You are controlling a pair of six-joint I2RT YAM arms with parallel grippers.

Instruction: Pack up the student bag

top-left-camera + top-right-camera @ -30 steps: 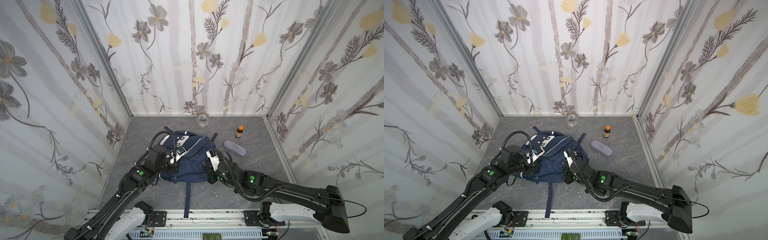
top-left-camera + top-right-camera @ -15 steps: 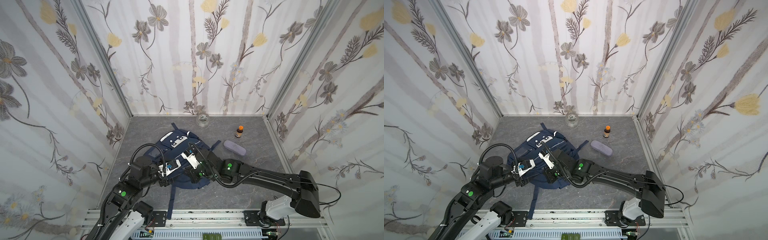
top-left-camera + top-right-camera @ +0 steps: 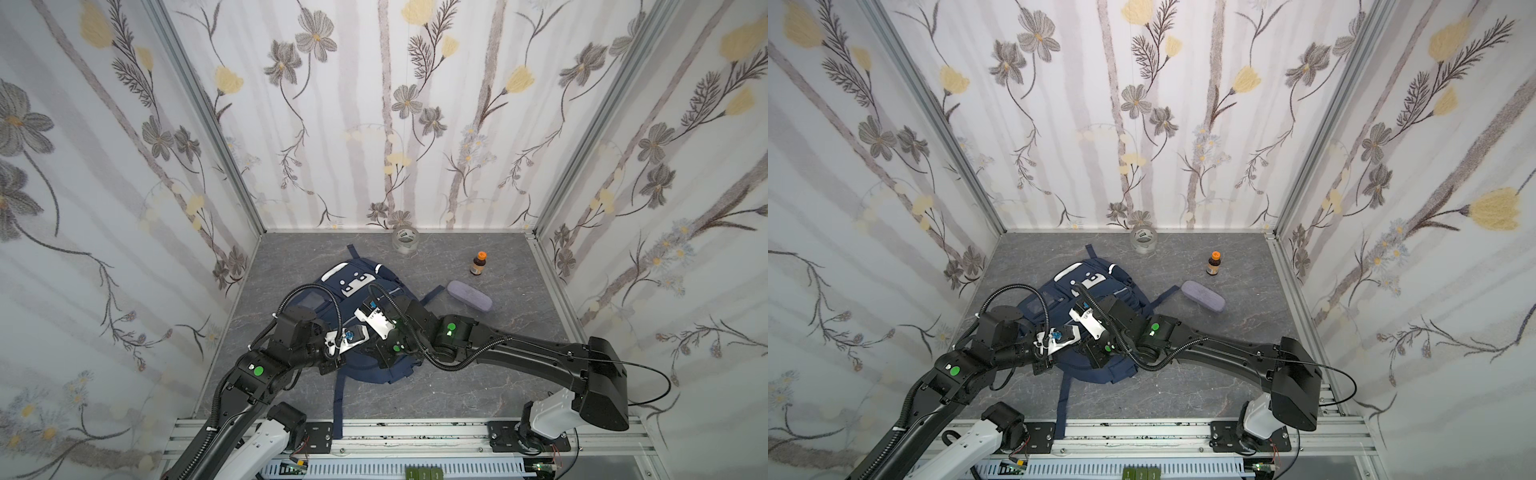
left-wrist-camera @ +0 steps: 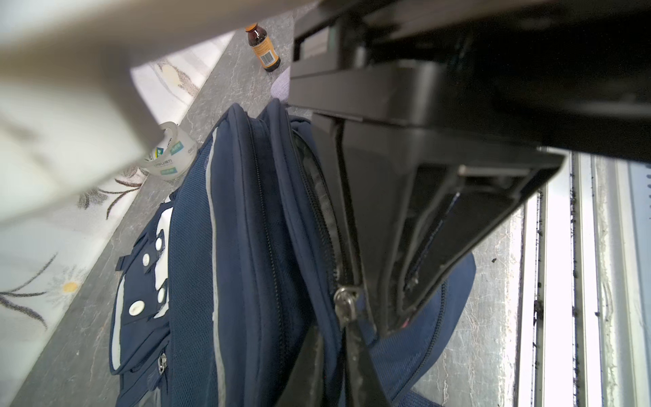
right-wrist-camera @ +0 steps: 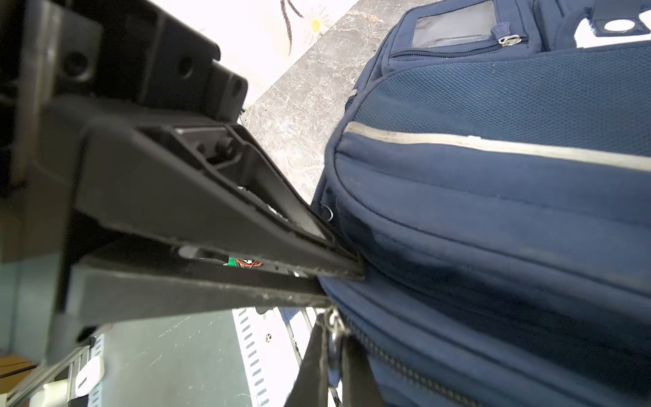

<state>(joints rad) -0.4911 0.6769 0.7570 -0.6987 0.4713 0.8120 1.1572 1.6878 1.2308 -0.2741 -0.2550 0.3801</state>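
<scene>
Left tool (image 4: 347,327) and right tool (image 5: 334,338) each pinch a zipper pull (image 4: 346,299) on the student bag (image 3: 370,370); we should draw them apart steadily along the teeth (image 4: 318,197).

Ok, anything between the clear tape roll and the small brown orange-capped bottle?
Nothing: bare grey marbled tabletop separates clear tape roll and small brown orange-capped bottle, in both top views.

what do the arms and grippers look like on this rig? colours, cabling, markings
The left arm and right arm are black jointed links on white base segments, each with a round green dot. A ribbed black hose loops over each wrist beside a white bracket; a thin black cable trails from the right base. The left gripper and right gripper have black, flat, tapering fingers.
</scene>
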